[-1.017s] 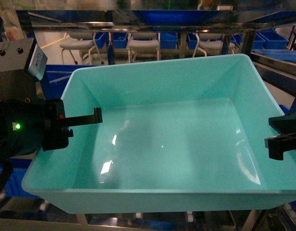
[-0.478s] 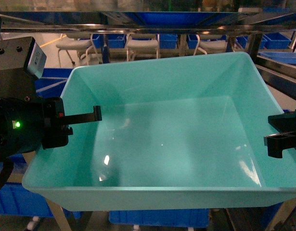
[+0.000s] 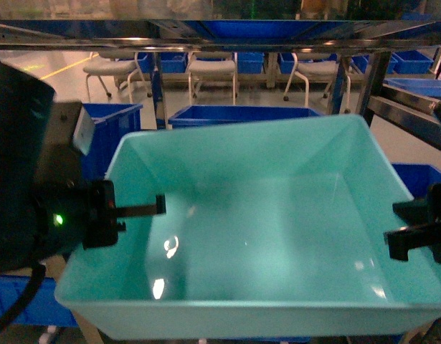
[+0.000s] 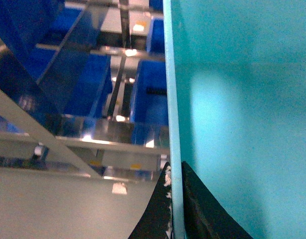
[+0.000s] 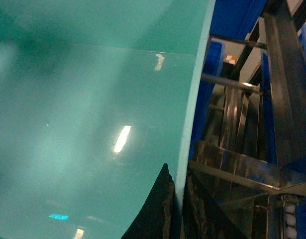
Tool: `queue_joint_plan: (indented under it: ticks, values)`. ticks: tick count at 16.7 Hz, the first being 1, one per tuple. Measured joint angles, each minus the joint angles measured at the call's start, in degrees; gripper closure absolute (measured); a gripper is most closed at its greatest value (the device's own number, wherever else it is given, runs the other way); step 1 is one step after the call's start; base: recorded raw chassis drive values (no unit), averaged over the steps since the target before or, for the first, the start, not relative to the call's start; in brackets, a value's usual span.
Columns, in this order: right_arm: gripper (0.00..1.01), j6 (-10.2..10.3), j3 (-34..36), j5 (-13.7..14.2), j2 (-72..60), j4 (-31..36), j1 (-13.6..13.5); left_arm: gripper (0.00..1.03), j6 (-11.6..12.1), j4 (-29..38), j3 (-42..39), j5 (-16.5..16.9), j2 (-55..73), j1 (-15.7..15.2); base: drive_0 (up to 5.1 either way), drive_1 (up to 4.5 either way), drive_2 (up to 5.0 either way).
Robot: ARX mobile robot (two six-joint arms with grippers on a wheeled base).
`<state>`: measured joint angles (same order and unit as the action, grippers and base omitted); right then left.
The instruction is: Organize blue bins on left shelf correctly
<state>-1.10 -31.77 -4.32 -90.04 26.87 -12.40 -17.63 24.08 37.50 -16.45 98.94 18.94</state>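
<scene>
Across the middle of the head frame we hold the turquoise tub (image 3: 277, 236) between our two arms, raised in front of the steel shelf (image 3: 206, 32) whose beam runs along the top edge. Our left gripper (image 3: 116, 211) pinches the tub's left wall at frame left, one finger (image 3: 141, 209) reaching inside; our left wrist view shows the rim (image 4: 173, 149) squeezed between both pads. Our right gripper (image 3: 410, 233) clamps the right wall likewise at frame right. Darker blue bins (image 3: 242, 113) sit behind, near white chairs (image 3: 213, 68).
</scene>
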Motion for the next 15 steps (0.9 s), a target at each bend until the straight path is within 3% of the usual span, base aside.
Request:
queue_joint_plan:
  ticks: [5,7,11,15]
  values:
    - [0.98,-1.75,-4.09,-0.42,-7.63,0.96,0.02,1.01,-1.66,1.84,1.66,-1.31,6.19,0.04,0.0,0.0,0.0]
    - [0.98,-2.84,-6.86,-0.09,-10.34,-0.39,0.17,1.01,-2.32,0.7,5.16,0.22,10.38,-0.66,0.0,0.0,0.0]
    - [0.98,-2.97,-11.67,-0.11,-16.22,-1.95,2.43,1.01,-1.62,-1.57,12.46,2.56,16.13,-1.22,0.0,0.0,0.0]
    - [0.98,-2.99,-11.89,-0.17,-16.22,-1.88,2.71,1.01,-1.44,-1.68,12.57,2.54,16.13,-1.2,0.0,0.0,0.0]
